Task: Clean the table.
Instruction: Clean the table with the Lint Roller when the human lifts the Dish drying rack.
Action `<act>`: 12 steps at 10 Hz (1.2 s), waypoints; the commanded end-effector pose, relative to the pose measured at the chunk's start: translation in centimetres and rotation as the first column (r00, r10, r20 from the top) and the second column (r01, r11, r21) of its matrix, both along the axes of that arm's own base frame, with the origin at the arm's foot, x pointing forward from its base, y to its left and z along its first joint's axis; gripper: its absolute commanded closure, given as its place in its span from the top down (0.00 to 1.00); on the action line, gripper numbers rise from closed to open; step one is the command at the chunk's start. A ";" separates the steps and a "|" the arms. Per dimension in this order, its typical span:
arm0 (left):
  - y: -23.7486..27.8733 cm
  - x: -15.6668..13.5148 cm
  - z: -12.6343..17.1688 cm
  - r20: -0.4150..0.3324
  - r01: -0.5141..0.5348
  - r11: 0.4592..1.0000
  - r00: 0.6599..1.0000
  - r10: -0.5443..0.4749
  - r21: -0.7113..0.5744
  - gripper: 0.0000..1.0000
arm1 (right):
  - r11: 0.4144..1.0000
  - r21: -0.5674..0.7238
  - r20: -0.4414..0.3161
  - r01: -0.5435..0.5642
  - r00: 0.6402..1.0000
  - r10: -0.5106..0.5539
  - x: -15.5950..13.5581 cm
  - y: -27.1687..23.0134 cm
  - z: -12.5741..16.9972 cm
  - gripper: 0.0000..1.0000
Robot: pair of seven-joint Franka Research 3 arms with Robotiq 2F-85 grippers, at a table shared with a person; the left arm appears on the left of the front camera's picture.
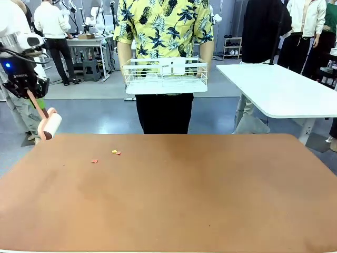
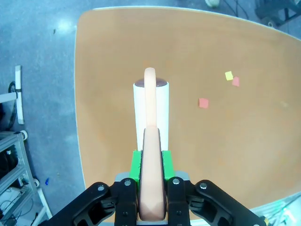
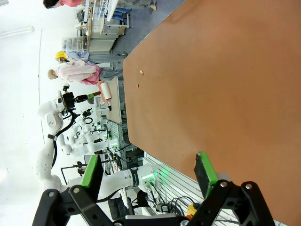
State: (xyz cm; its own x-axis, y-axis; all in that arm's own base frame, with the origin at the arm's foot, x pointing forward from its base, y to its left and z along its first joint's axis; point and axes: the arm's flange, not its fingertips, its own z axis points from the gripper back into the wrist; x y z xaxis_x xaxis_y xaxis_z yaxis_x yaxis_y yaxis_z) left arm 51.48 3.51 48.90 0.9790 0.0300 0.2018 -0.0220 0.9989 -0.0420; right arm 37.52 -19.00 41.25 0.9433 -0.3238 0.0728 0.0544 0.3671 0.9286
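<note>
— Left gripper (image 2: 151, 160)?
— Clamped shut on peach-handled white lint roller (image 2: 151, 108), raised over far-left corner of large reddish-brown matte table (image 1: 184, 200).
— Small yellow and red paper scraps (image 1: 116, 152)?
— Resting rightward of roller, nearer left arm. Right gripper (image 3: 148, 170) gaping, empty.

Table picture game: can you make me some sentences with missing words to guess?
The left pincer is shut on the lint roller's ____.
The person holds a white wire ____.
____ small scraps lie on the table.
The right pincer is ____.
Missing words: handle, basket, three, open.
</note>
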 end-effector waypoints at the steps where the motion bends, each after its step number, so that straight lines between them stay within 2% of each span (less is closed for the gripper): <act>1: -0.6 2.4 -1.5 -0.101 0.016 1.000 0.995 -0.016 0.005 0.21 | 1.000 0.003 0.007 -0.002 1.000 0.002 -0.1 0.0 0.2 1.00; 2: -0.8 3.1 -2.4 -0.139 0.018 1.000 0.990 -0.019 -0.009 0.21 | 1.000 0.003 0.007 -0.002 1.000 0.002 -0.1 0.0 0.2 1.00; 4: -1.0 4.5 -4.5 -0.137 -0.010 1.000 0.991 0.008 -0.017 0.21 | 1.000 0.003 0.007 -0.002 1.000 0.002 -0.1 0.0 0.2 1.00; 8: -1.9 6.3 -8.5 -0.113 0.003 1.000 0.994 -0.003 -0.003 0.21 | 1.000 0.003 0.007 -0.002 1.000 0.002 -0.1 0.0 0.2 1.00; 12: -1.8 6.6 -10.1 -0.073 0.010 0.998 0.997 -0.015 -0.065 0.21 | 1.000 0.003 0.007 -0.002 1.000 0.002 -0.1 0.0 0.2 1.00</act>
